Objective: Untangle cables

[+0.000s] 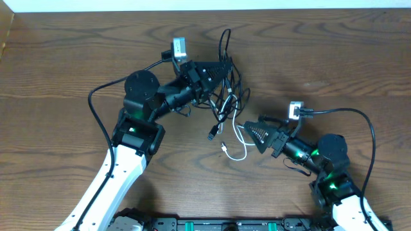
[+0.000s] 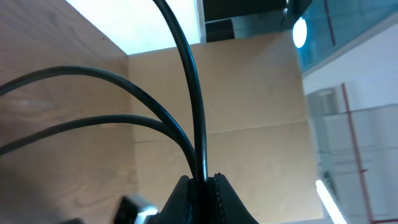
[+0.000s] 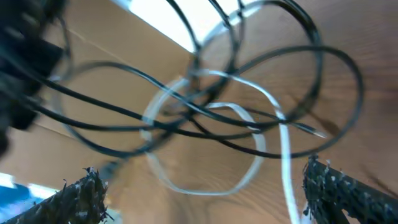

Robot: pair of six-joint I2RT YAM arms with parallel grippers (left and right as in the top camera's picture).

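Overhead: dark brown wood-grain bench (image 1: 58, 58), matte, with a pale strip (image 1: 192, 4) along the far edge. From the left wrist camera: paler brown boards, a bright white patch at the top, bluish glazing and one round lamp (image 2: 300, 31) to the right. Nothing sharper of the room than that.

Counted: two arms, two end effectors, one small silver camera box (image 1: 180, 48) on each wrist. One white cable (image 1: 244, 155), hanging in a loose loop above the bench at the near side of the tangle, small plug end toward the front. Black cables (image 1: 226, 96) too interlaced for a sure count; bunched near the middle of the bench between the two arms, trailing down to a black plug (image 1: 212, 134) above the wood.

At the far side of the tangle, left end effector (image 1: 225, 67), clamped shut on the black cables. In its own wrist view, same end effector (image 2: 204, 186) with fingers pressed together and three black strands (image 2: 186, 81) rising out of the pinch: one nearly straight up, two curving off left.

Just beside the white loop, right end effector (image 1: 250, 136), spread wide, gripping nothing, aimed left. In its own wrist view (image 3: 199, 171), two ridged black fingers (image 3: 84, 196) at the lower corners, well apart. Ahead of them, white loop crossed by several black loops, with one white run dropping close by the right-hand finger. Touching or not: cannot tell.
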